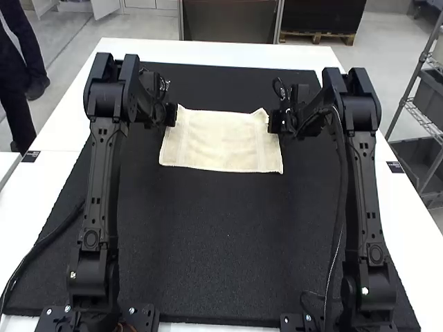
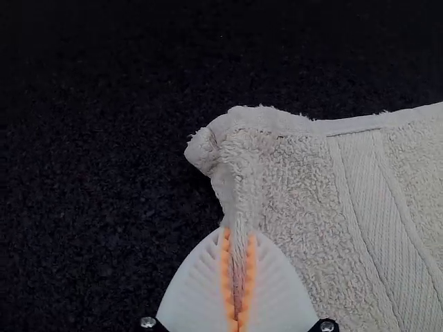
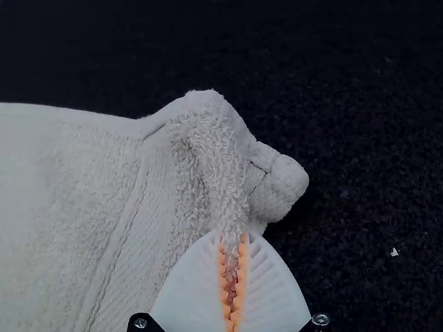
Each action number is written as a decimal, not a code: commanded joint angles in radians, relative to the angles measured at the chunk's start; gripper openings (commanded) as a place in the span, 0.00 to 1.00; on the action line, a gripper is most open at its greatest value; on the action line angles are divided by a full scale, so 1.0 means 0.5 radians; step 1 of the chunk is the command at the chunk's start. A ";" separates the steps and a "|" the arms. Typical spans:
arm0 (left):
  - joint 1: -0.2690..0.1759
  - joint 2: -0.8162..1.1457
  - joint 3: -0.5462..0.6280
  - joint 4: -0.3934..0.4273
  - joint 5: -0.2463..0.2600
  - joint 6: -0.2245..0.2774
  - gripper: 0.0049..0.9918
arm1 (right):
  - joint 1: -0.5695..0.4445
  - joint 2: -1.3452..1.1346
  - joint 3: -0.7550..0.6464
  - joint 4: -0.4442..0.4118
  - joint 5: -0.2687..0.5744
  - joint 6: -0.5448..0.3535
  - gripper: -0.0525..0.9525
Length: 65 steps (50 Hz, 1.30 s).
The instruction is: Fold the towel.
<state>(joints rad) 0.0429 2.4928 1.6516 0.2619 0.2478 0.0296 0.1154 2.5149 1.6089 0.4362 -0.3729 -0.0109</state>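
Note:
The cream towel [image 1: 220, 142] lies spread as a wide rectangle on the black mat, its far corners raised slightly. At its far left corner is my left gripper [image 1: 169, 116], and at its far right corner my right gripper [image 1: 275, 122]. In the left wrist view, my left gripper [image 2: 237, 277] is shut on a pinched fold of the towel [image 2: 297, 180], next to the bunched corner. My right gripper [image 3: 232, 280], in the right wrist view, pinches the other corner of the towel [image 3: 90, 173], with a rolled bit of cloth beside it.
The black mat [image 1: 201, 242] covers most of the white table [image 1: 62, 180], stretching from the towel back to both arm bases. A dark cable lies along the mat's left edge. Grey shelving [image 1: 422, 104] stands beyond the table's right side.

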 commanded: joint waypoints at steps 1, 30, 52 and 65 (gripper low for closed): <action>0.031 -0.009 0.010 0.022 0.032 0.011 0.02 | -0.022 -0.054 0.031 0.014 -0.064 0.028 0.03; 0.083 -0.138 -0.165 0.117 0.115 0.011 0.02 | -0.071 -0.195 -0.131 0.131 -0.107 0.040 0.03; 0.098 -0.261 -0.343 0.222 0.158 0.015 0.02 | -0.126 -0.284 -0.236 0.186 -0.159 0.046 0.03; 0.098 -0.347 -0.450 0.268 0.186 0.027 0.02 | -0.145 -0.363 -0.322 0.254 -0.165 0.049 0.03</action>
<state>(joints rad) 0.0723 2.3787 1.4445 0.3809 0.3344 0.0299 0.0723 2.4046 1.4544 0.5457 -0.4503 0.0074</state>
